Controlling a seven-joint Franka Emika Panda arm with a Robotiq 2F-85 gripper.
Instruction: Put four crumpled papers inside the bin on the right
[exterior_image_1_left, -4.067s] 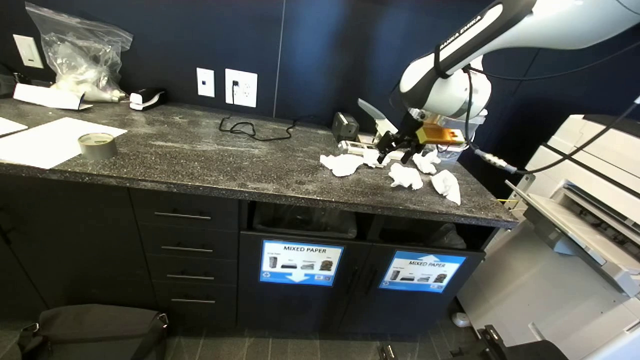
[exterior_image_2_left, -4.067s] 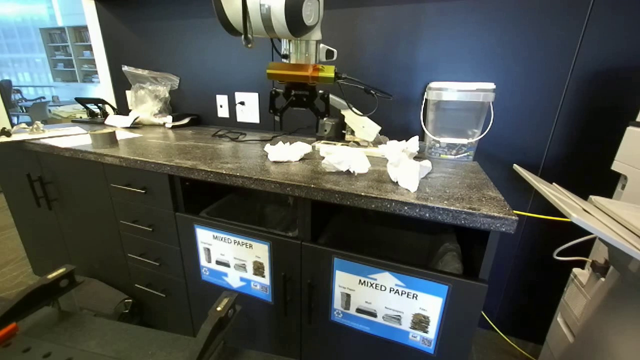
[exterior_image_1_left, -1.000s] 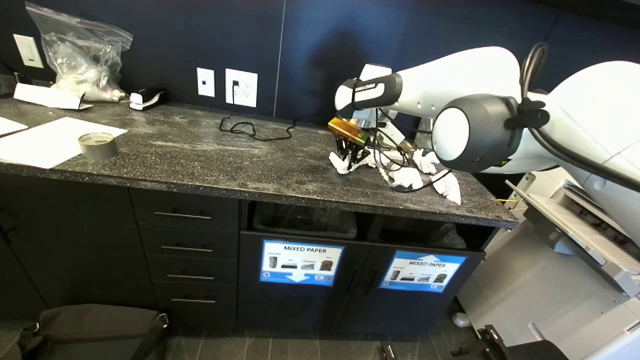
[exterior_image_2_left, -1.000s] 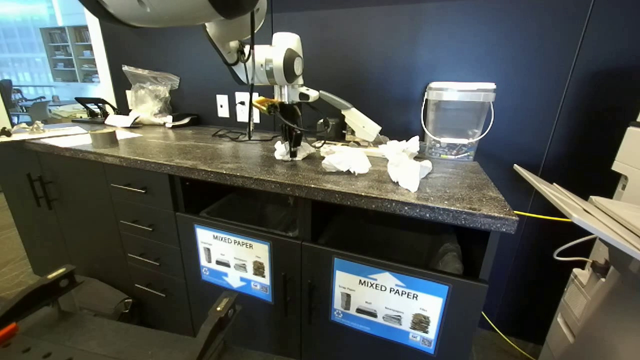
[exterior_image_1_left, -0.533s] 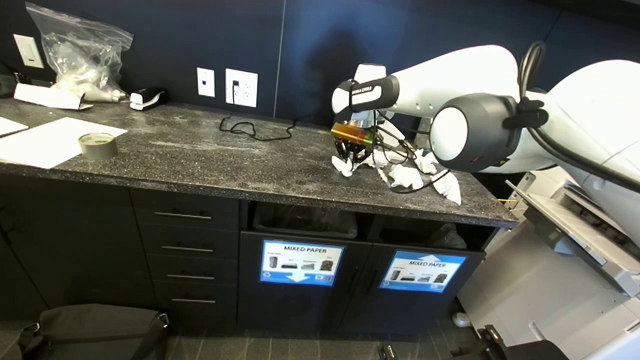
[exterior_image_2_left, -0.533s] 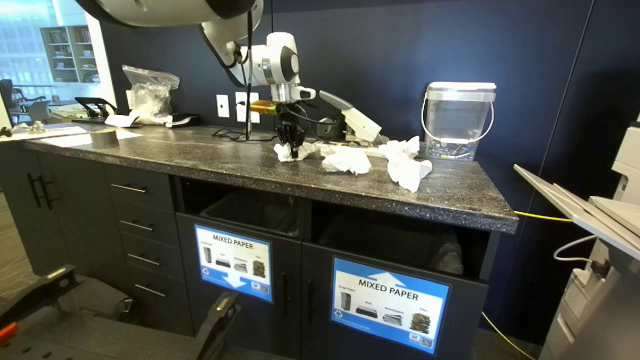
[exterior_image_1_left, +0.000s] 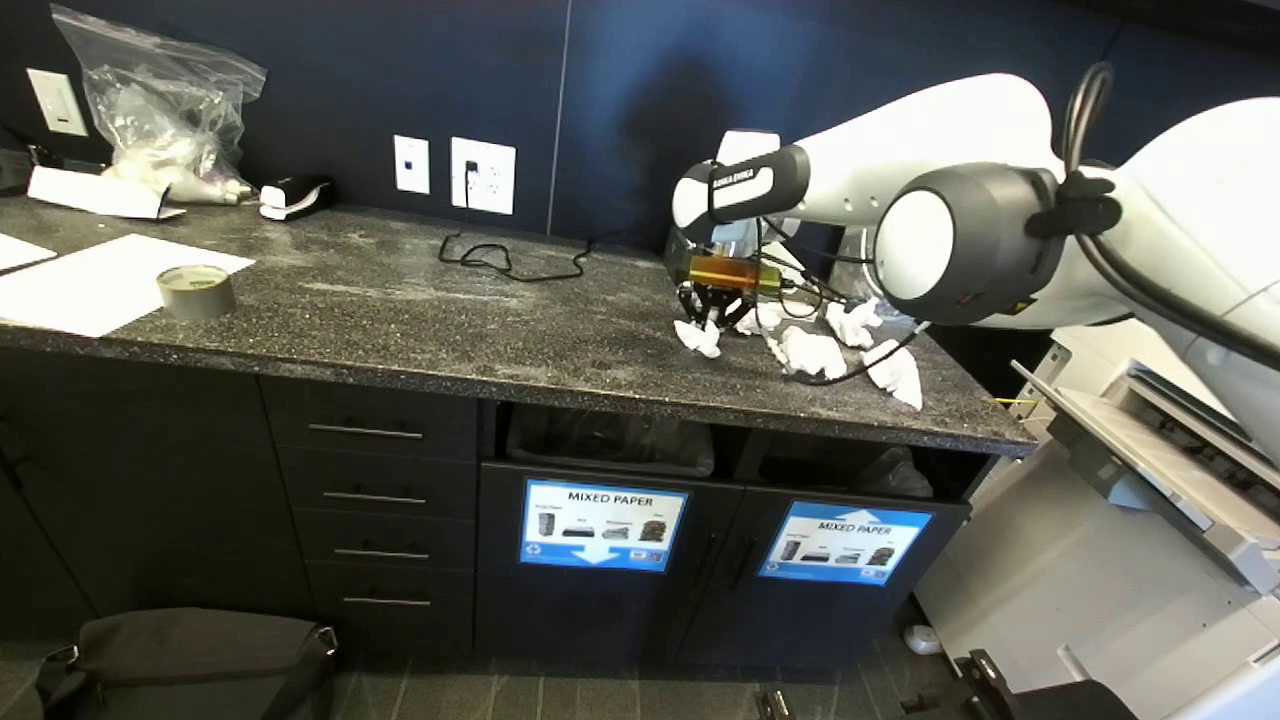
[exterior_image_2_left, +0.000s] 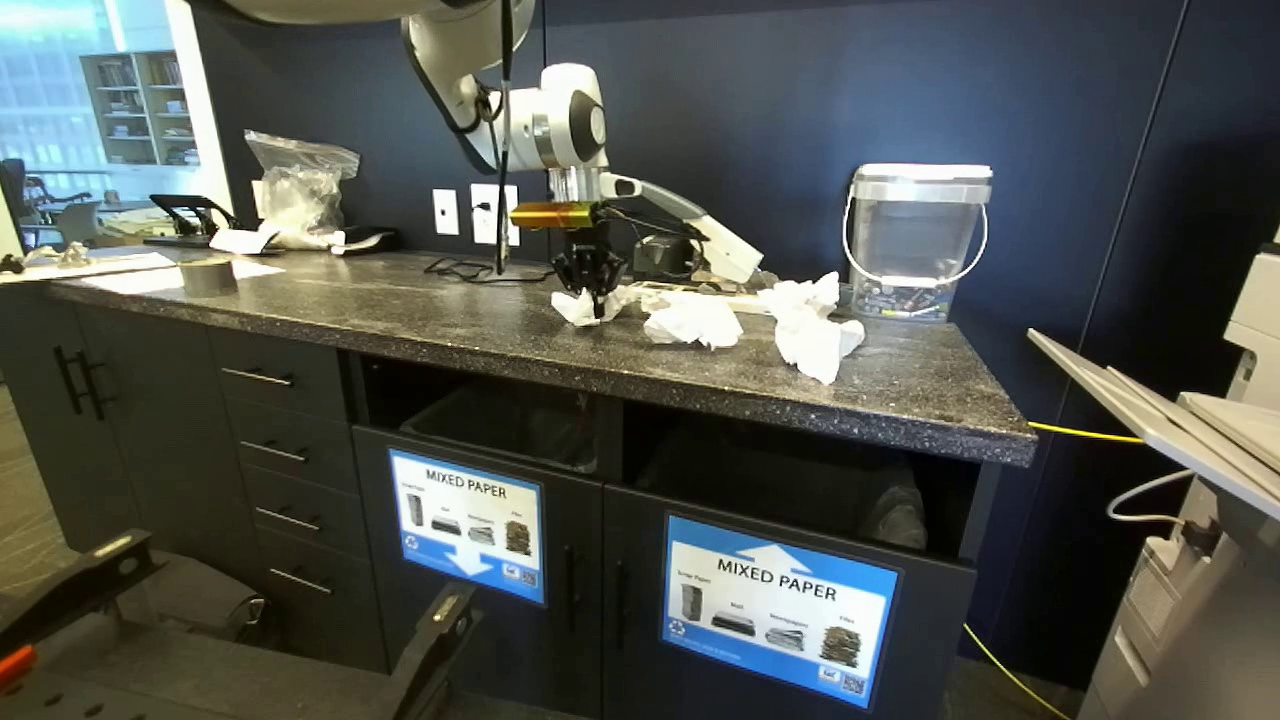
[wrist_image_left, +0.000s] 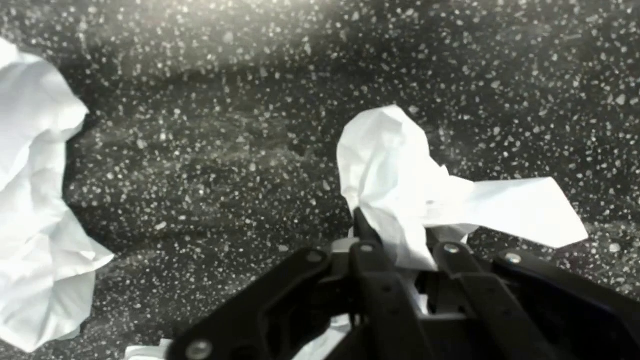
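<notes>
INSPECTOR: Findings, left to right. What has changed?

ASSISTANT: Within the last second the black two-fingered tool has turned and drawn in. Per the wrist view, it pinches the small white crumpled paper wad at the left end of the group; that wad is now bunched narrower and appears to rest on the dark speckled tabletop.

INSPECTOR: Next along?

ASSISTANT: Further white wrinkled paper wads lie near it on the tabletop, unmoved.

INSPECTOR: Right-hand end?

ASSISTANT: Below the tabletop, the dark built-in bin with a rectangular slot and a blue-and-white label panel. Contents too dark to read.

INSPECTOR: Bearing on the task?

ASSISTANT: In my judgement, one grasp is made, delivery outstanding. Next: lift clear, carry right, then down to the slot. Thin folds may slip.
</notes>
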